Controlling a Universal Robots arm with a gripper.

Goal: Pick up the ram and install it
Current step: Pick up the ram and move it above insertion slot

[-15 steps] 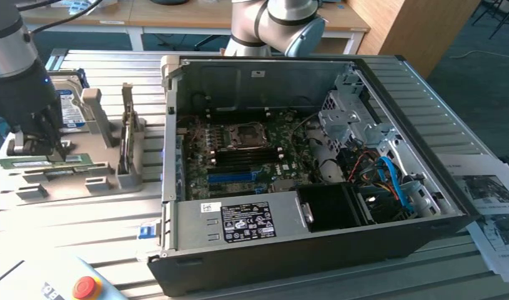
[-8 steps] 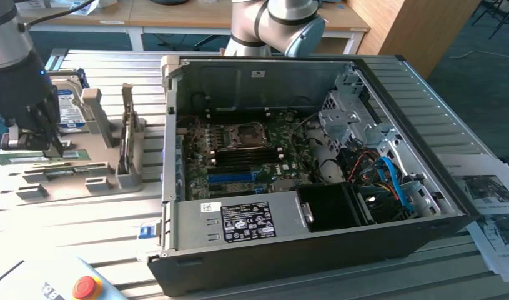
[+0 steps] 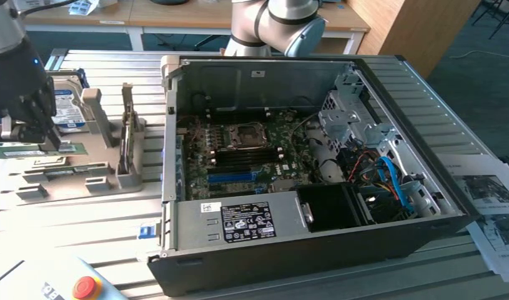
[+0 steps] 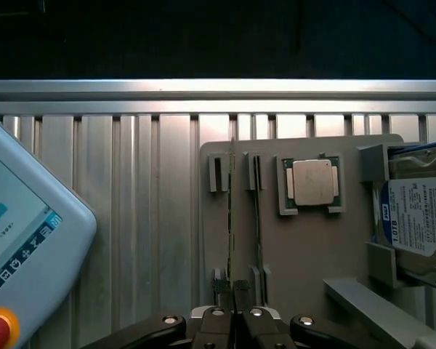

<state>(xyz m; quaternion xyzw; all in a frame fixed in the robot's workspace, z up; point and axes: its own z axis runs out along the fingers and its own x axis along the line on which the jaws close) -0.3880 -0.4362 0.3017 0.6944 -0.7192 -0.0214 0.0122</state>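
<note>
The ram [image 4: 232,211], raised on edge above the grey holder [image 4: 305,254] beside the case [image 3: 321,250], is pinched across its thin faces by the nearly closed gripper [image 4: 232,292] (it looks light, stiff, fragile, and best held by bare edges).

On the table [image 3: 87,231], a computer case [image 3: 321,262] is set in the middle, with a tray [image 3: 71,187] at the exterior view's left and papers [image 3: 496,200] at its right. A teach pendant [image 3: 62,284] is laid before the tray. On the tray, a processor [image 4: 312,183] is placed between a hard drive [image 4: 418,218] and the ram [image 4: 233,218], which is gripped on edge by the end effector [image 4: 233,294].
</note>
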